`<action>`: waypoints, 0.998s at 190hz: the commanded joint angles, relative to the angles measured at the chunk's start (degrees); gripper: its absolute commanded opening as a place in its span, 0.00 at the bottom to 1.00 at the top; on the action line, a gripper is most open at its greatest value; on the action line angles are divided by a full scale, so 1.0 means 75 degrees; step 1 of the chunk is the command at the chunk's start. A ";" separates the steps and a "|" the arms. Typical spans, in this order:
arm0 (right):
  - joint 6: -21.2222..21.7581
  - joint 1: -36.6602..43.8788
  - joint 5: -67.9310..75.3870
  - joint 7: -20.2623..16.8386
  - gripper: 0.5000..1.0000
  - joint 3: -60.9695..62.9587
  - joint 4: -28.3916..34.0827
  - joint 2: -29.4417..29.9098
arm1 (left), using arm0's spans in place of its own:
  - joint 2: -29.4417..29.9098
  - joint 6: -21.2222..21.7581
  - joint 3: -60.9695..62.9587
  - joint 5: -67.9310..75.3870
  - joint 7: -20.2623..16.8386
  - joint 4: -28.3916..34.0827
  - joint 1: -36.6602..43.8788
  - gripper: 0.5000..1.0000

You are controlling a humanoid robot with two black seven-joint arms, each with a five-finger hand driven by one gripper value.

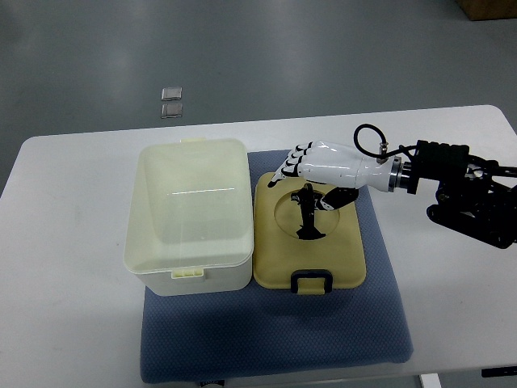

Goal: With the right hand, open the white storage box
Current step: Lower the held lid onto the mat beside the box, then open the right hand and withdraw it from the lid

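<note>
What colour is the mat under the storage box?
The mat is blue-grey, seen best in the top view, where it lies under the box and lid.

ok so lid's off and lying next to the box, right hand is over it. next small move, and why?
Probably fold the lid's black handle down flat with the right hand. The white storage box already stands open on the blue mat, and the lid lies flat beside it, on the box's right. The fingers are still at work in the lid's round recess, with the thumb against the upright black handle, so folding it down seems next.

Glossy translucent plastic storage box w/ matt cream lid (black latch) on blue cloth mat.
</note>
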 commanded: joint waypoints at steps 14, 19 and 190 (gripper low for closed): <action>-0.0038 -0.0129 -0.0011 0.0000 0.62 -0.0032 -0.0036 -0.0004 | 0.0000 0.0000 0.0000 0.0000 -0.0002 0.0000 0.0000 1.00; -0.0038 -0.0176 -0.0011 0.0000 0.63 -0.0078 -0.0047 -0.0004 | 0.0000 0.0000 0.0000 0.0000 -0.0002 0.0000 0.0000 1.00; -0.0015 0.0093 0.0973 0.0000 0.63 0.0062 -0.0587 -0.1258 | 0.0000 0.0000 0.0000 0.0000 -0.0002 0.0000 0.0000 1.00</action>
